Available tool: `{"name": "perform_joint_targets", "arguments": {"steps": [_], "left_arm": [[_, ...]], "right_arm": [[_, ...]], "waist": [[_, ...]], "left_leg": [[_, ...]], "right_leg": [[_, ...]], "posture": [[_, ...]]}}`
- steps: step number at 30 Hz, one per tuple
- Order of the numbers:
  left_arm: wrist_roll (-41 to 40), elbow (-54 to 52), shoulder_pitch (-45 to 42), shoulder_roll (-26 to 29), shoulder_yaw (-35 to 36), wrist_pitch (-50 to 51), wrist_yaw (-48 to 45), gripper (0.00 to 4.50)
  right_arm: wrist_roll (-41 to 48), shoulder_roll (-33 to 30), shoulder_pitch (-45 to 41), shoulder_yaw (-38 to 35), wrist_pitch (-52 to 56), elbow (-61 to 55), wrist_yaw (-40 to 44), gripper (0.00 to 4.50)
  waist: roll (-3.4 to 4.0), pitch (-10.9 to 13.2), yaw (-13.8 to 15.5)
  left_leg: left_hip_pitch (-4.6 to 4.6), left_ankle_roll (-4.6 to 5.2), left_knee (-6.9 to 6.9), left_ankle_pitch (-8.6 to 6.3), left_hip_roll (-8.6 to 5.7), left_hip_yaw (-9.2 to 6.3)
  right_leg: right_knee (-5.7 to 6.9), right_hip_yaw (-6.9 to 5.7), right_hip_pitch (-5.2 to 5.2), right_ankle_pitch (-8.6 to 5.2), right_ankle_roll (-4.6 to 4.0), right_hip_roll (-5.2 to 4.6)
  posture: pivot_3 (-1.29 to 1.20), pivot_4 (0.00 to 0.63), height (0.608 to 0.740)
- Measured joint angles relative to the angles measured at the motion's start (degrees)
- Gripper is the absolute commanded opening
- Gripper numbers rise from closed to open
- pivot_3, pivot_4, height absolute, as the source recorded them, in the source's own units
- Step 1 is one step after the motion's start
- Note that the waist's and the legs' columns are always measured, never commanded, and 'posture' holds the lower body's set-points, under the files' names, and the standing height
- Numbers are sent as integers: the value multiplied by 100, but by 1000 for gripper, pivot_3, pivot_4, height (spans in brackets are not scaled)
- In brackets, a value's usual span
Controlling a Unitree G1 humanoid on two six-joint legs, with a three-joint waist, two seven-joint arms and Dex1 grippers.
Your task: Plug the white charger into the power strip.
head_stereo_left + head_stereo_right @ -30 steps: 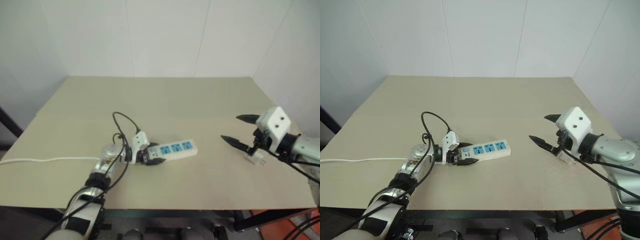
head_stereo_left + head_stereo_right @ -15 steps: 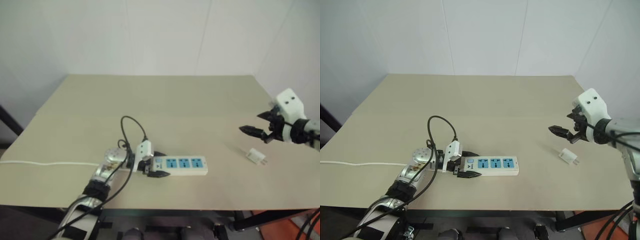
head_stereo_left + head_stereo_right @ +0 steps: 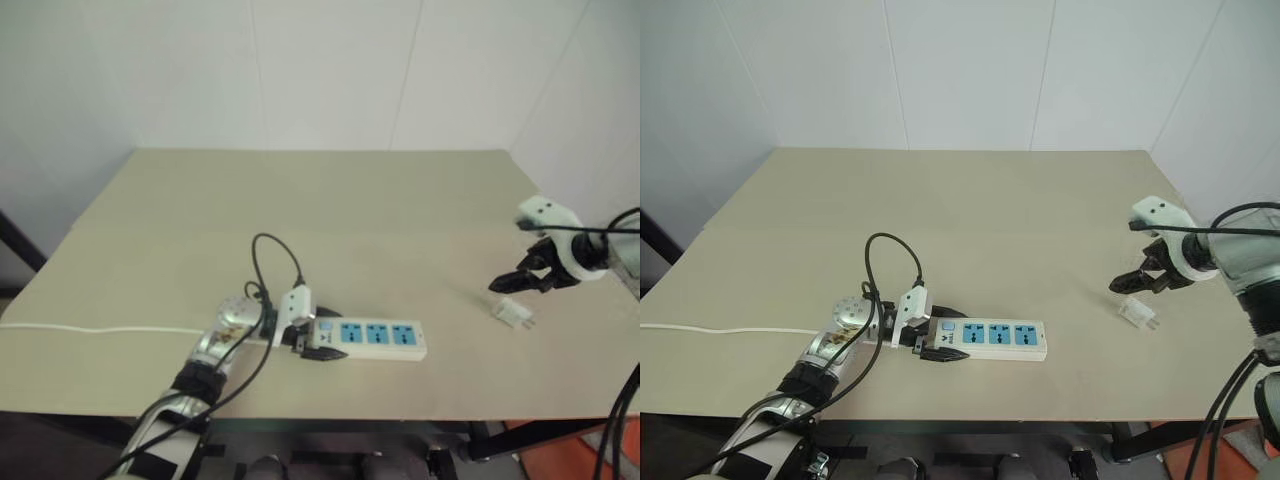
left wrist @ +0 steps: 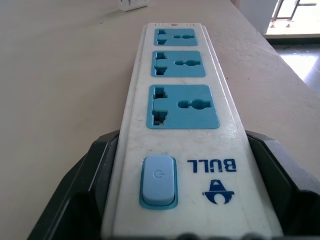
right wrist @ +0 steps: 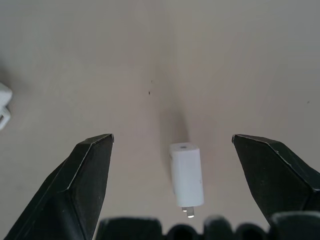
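While the right gripper [image 5: 172, 142] hangs spread wide, the white charger [image 5: 186, 175] lies flat below its fingers, untouched.
One charger, well right of the one power strip [image 3: 992, 338]; the left gripper [image 3: 937, 339] clamps the strip's switch end.

L gripper [image 3: 936, 344] jaws clamped; R gripper [image 5: 172, 142] jaws wide, angled down.
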Motion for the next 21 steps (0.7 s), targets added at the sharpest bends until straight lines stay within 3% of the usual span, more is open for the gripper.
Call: {"name": "perform_joint_targets", "arguments": {"steps": [21], "left_arm": [[-114,-869,434,208,-19,673,244,3308]], "right_arm": [[-1584,1246,-389,261,-1890,2767,365,4500]], "waist": [[9,1,-104]], "left_leg": [[5,0,1,0,-1,-1]], "right_leg": [[10,3,1,2,-3,1]], "posture": [[0,150,740]]}}
